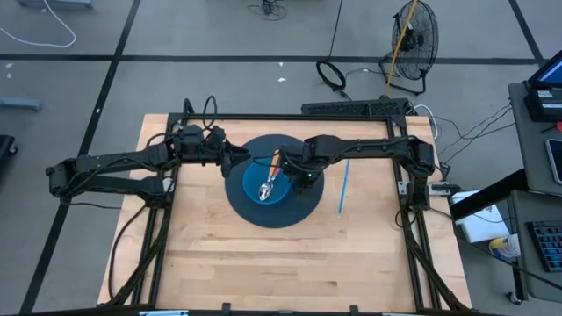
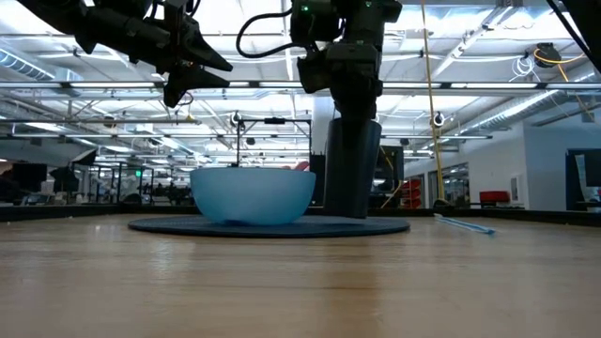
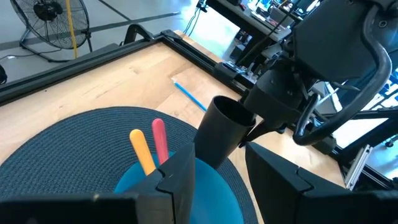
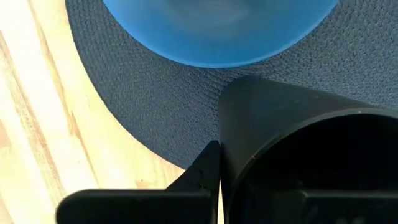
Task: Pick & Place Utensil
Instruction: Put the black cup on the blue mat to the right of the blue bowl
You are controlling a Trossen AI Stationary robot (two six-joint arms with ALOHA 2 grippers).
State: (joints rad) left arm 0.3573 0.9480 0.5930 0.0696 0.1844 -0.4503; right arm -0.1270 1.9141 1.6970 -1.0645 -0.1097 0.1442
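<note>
A blue bowl point(image 1: 266, 186) sits on a round dark blue mat point(image 1: 281, 215). Two utensils lie in the bowl, one with a yellow handle point(image 3: 142, 150) and one with a red handle point(image 3: 160, 139). Their handles lean on the bowl's far rim. A black cup point(image 2: 352, 169) stands next to the bowl, on its right. My right gripper point(image 1: 307, 178) is shut on the cup. My left gripper point(image 1: 230, 162) hovers open above the bowl's left side, its fingers point(image 3: 180, 177) holding nothing. My right gripper pinches the black cup's wall at its rim point(image 4: 233, 143), one finger point(image 4: 205, 177) outside and the other hidden inside the cup. It comes from above, pointing steeply down. In the low view the cup looks upright, its base point(image 2: 349, 214) down at the mat.
A thin blue straw point(image 1: 344, 186) lies on the bare wood to the right of the mat. A black frame rail point(image 1: 263, 117) borders the table's far edge and sides. Bare wood point(image 1: 281, 263) stretches between the mat and the near edge.
</note>
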